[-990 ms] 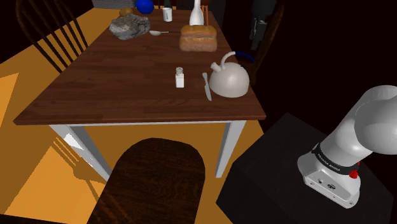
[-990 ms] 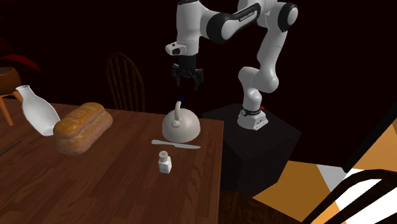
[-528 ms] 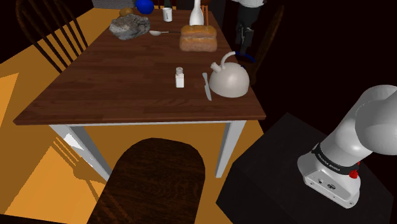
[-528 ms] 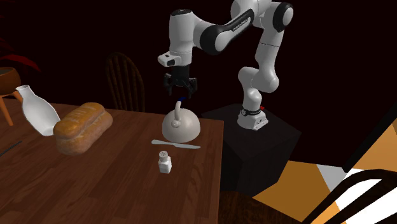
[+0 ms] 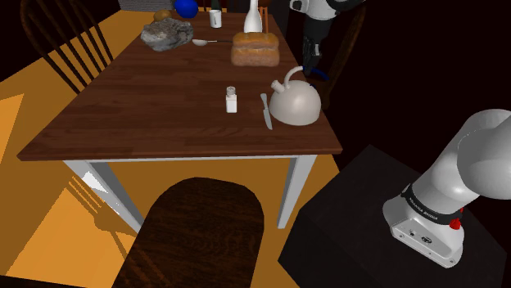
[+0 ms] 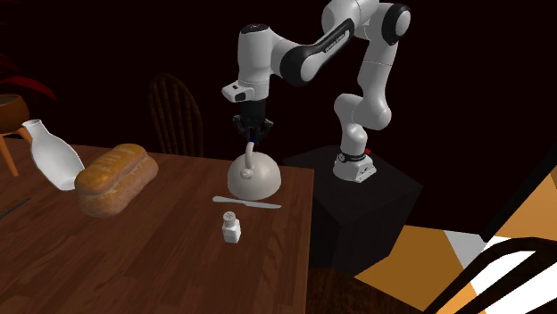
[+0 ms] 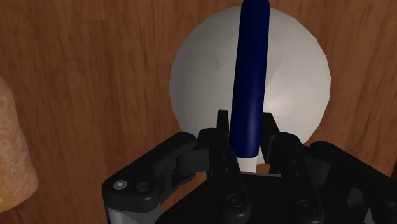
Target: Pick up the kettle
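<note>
1. On the wooden table (image 5: pixel 164 106), toward its right end in the shoulder view, a salt shaker (image 5: pixel 232 100) stands left of a knife (image 5: pixel 265 110).
2. Just beside the knife sits the kettle (image 5: pixel 295 105), a white dome standing upright.
3. Above it the gripper (image 7: pixel 247 137) points straight down, and its fingers (image 7: pixel 222 130) are drawn in narrow and clasp the blue handle (image 7: pixel 251 70). The grasp looks made, so the next move calls for a slow, vertical lift.
4. Rightward, the arm (image 6: pixel 357 116) arches high from its stand (image 6: pixel 357 192).
</note>
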Robot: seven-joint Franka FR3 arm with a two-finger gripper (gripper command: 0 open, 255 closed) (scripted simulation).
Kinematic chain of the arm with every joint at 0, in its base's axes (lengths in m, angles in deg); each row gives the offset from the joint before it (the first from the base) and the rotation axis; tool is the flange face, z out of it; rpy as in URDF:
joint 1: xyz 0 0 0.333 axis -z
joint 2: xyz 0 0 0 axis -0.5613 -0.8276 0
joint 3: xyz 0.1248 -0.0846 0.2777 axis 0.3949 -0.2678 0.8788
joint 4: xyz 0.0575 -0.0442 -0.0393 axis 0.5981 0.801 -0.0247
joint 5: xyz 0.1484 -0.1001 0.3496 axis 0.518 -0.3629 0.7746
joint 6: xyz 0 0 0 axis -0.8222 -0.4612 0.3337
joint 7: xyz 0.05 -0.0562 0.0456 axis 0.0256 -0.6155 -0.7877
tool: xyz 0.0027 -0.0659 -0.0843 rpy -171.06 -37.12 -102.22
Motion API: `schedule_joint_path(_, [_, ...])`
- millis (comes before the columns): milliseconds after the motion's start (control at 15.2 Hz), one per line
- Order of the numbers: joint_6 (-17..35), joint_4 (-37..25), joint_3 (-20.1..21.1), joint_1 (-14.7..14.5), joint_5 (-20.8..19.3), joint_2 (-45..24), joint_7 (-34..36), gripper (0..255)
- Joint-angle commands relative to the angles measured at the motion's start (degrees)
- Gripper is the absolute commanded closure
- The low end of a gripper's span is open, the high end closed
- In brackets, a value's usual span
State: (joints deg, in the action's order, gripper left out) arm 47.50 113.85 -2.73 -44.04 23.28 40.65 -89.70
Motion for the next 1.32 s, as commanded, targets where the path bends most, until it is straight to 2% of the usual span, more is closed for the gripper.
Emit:
schedule_joint_path(0, [0.05, 0.03, -0.01, 0.00, 0.00, -0.02, 0.00, 255])
schedule_joint_path(396, [0.08, 0.15, -0.01, 0.01, -0.01, 0.07, -0.01, 255])
schedule_joint_path(1254, [-9.93, -8.72, 0.24, -0.12, 0.31, 1.23, -0.73, 255])
